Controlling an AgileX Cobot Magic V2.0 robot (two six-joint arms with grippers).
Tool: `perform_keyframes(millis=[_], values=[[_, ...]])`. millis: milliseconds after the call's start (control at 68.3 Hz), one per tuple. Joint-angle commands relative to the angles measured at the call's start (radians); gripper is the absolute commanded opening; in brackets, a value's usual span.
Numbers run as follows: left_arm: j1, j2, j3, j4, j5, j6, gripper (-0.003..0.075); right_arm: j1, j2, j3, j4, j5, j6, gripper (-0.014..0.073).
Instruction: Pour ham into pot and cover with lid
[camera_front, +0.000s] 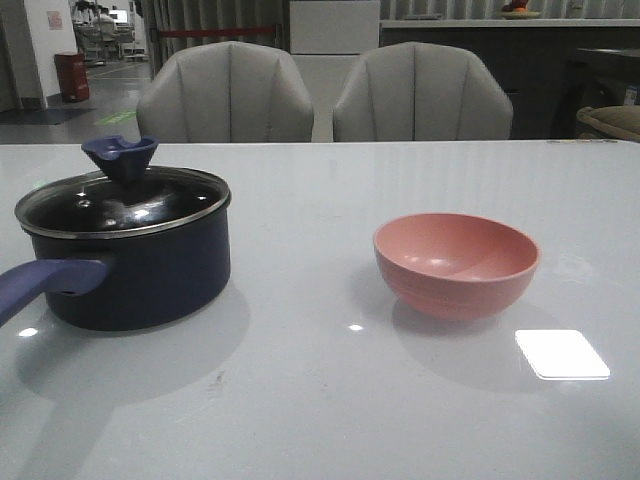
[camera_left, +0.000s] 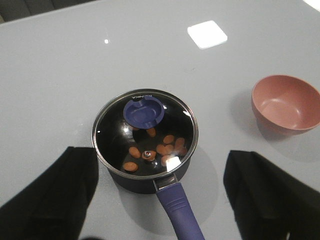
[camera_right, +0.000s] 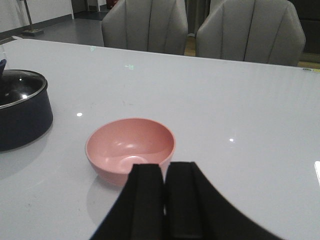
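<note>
Lid (camera_left: 145, 131) seated on pot (camera_front: 140, 265) — ham (camera_left: 157, 149) inside. Left fingers (camera_left: 47, 195) spread above, nearer; right fingers (camera_right: 165, 200) pressed together behind bowl (camera_right: 130, 147).

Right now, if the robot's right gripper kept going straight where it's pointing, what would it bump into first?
Probably the pink bowl. The right gripper, fingers together, points right at its near side. How far apart they are is hard to judge.
</note>
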Motion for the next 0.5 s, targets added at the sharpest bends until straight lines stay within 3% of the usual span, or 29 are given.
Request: perform_keyframes(millis=[0,176,264,381,483], values=[[-0.007,-0.156,0.119,-0.018,-0.180,0.000,0.0552,0.000,0.008,-0.030,-0.006,-0.081,-0.008,0.0146],[-0.007,-0.387,0.344,-0.021,-0.304,0.000,0.0545,0.000,0.008,-0.030,-0.006,-0.081,-0.008,0.0146],[-0.007,-0.499,0.439,-0.021,-0.341,0.000,0.0498,0.000,0.008,-0.030,-0.006,-0.081,-0.008,0.0146],[-0.005,-0.628,0.544,-0.021,-0.384,0.000,0.0372,0.000,0.008,-0.030,-0.006,-0.081,-0.008,0.0146],[-0.005,-0.714,0.602,-0.023,-0.432,0.000,0.0195,0.000,0.008,-0.030,-0.006,-0.081,-0.008,0.0146]])
